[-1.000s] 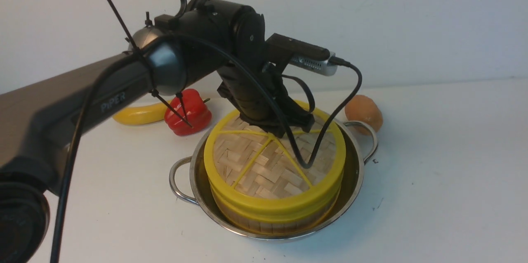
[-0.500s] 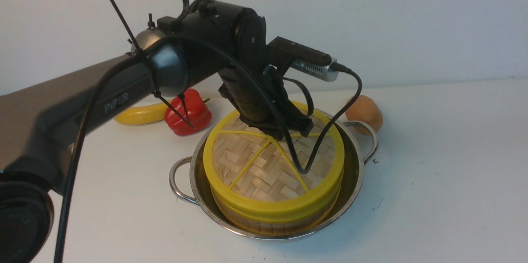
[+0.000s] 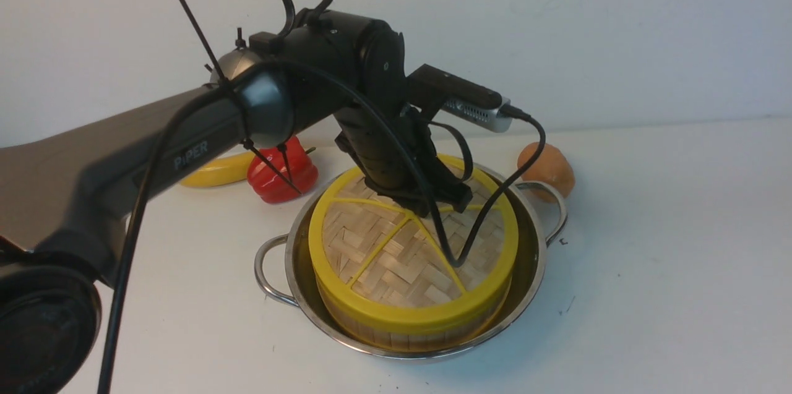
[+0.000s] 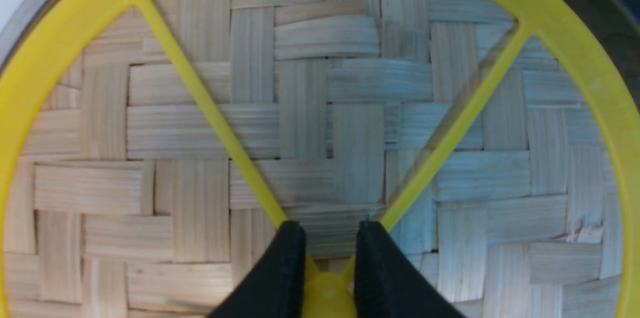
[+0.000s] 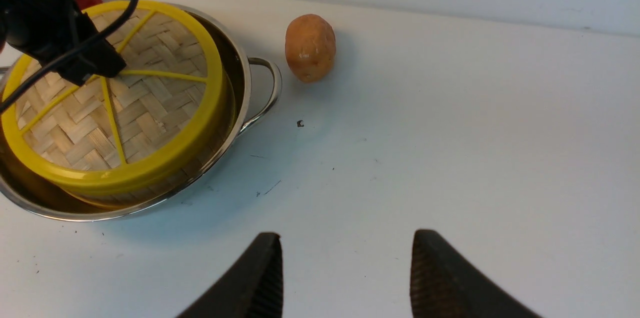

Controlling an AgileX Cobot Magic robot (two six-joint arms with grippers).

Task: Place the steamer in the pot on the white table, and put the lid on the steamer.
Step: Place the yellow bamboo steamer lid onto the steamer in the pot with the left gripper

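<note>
The lid (image 3: 396, 258), a woven bamboo disc with a yellow rim and spokes, lies on top of the steamer (image 3: 396, 337). Only the steamer's slat wall shows below the rim. The steamer stands inside the pot (image 3: 533, 258) on the white table (image 3: 649, 258). My left gripper (image 3: 435, 201) reaches down at the lid's centre and is shut on the yellow hub (image 4: 327, 294), one black finger (image 4: 290, 258) on each side. Close up, the lid (image 4: 310, 108) fills the left wrist view. My right gripper (image 5: 345, 245) hangs open over bare table, to the right of the pot (image 5: 240, 83).
A brown potato (image 3: 546, 168) lies just behind the pot's right handle (image 3: 557, 208). A red pepper (image 3: 281, 174) and a yellow banana-shaped fruit (image 3: 213, 171) lie behind the pot on the left. The left arm's cable droops onto the lid.
The left arm has moved slightly down with the lid in its grip. The lid has sunk flatter onto the steamer, and its rim now hides the steamer's rim.
</note>
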